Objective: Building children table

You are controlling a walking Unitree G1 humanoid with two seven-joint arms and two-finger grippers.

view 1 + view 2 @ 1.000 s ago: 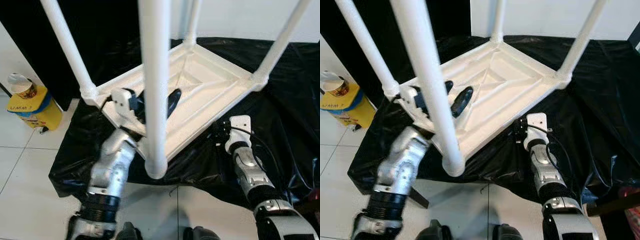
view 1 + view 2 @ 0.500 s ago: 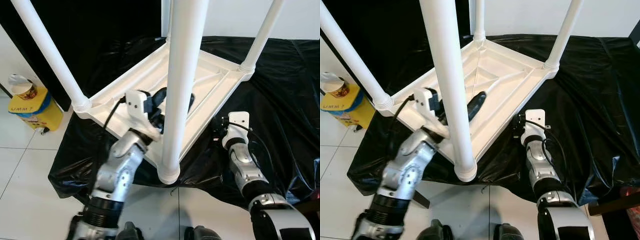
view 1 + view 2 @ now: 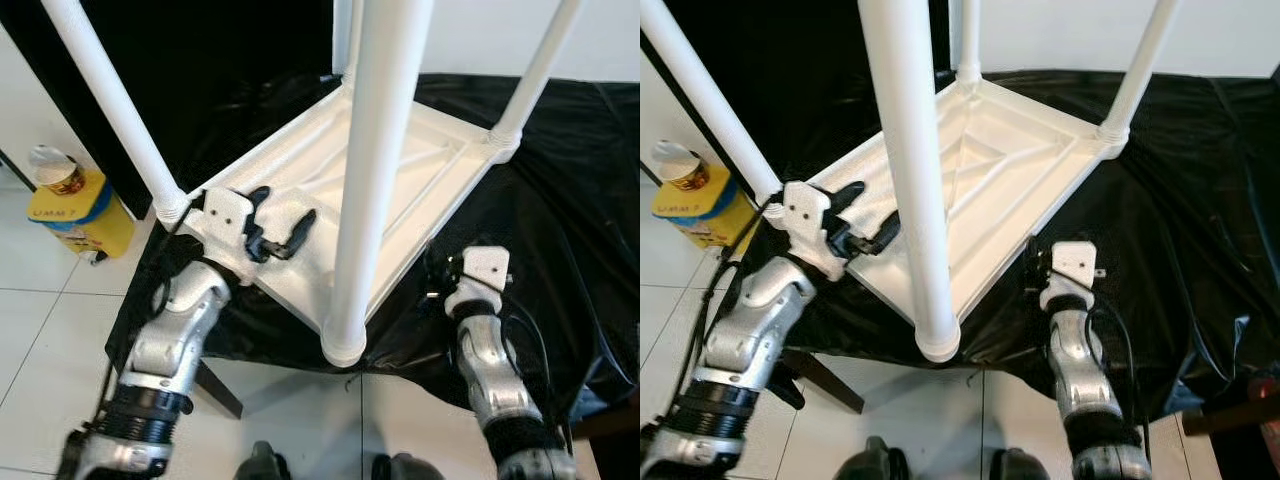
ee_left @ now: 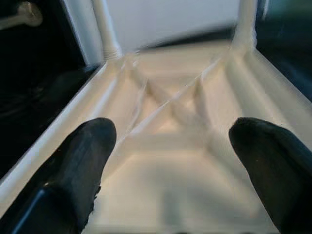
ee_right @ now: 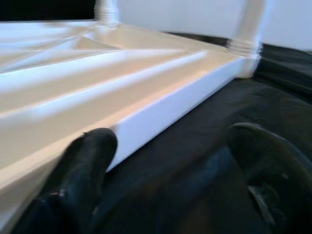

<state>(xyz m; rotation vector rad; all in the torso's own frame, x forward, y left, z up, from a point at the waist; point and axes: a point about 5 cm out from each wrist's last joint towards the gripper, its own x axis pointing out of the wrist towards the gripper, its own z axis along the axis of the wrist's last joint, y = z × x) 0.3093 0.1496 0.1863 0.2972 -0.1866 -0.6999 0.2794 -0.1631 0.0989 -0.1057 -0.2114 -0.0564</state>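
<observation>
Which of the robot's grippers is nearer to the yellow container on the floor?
Left. The left gripper is open over the upturned white table's edge near the yellow container; the right gripper sits by the table's opposite side.

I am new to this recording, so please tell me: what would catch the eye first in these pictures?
First the white children's table, lying upside down on a black sheet with its four legs pointing up, the nearest leg crossing the middle of the head views. The left pincer is open over the table's underside near its left corner, and the right pincer is open at the table's near right edge. A yellow container stands on the floor at the left.
</observation>
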